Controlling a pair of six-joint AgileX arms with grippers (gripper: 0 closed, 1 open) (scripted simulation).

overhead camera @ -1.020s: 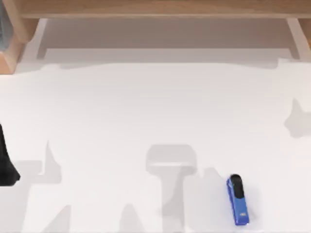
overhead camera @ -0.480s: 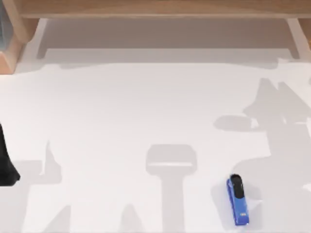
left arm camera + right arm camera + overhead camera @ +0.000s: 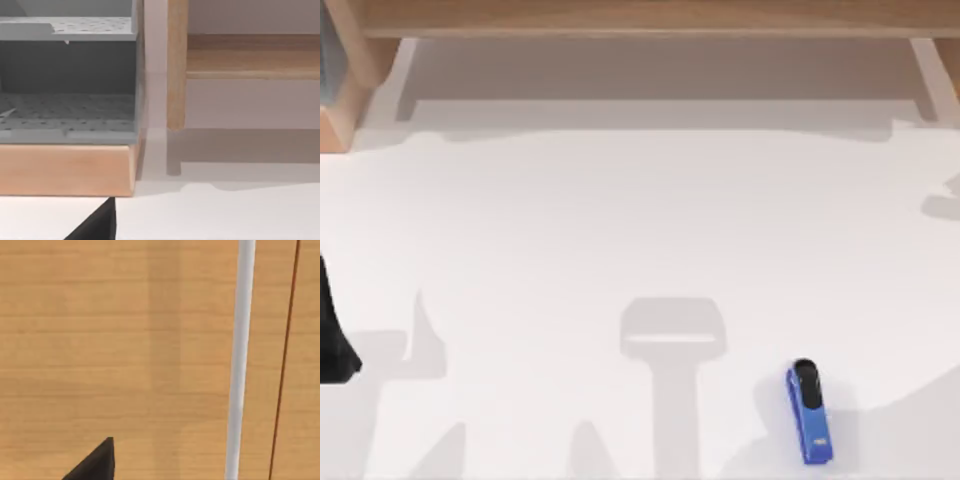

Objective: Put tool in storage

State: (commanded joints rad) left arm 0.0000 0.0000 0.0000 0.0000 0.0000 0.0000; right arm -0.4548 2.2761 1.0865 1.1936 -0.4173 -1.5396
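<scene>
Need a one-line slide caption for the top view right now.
Blue tool lies untouched near the white table's front right, black end pointing toward the wooden storage unit at the back; left arm parked at left edge.

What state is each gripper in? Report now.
Left gripper: parked at the table's left edge, holding nothing; open or shut cannot be told.
Right gripper: facing a wooden surface; state cannot be told.
</scene>
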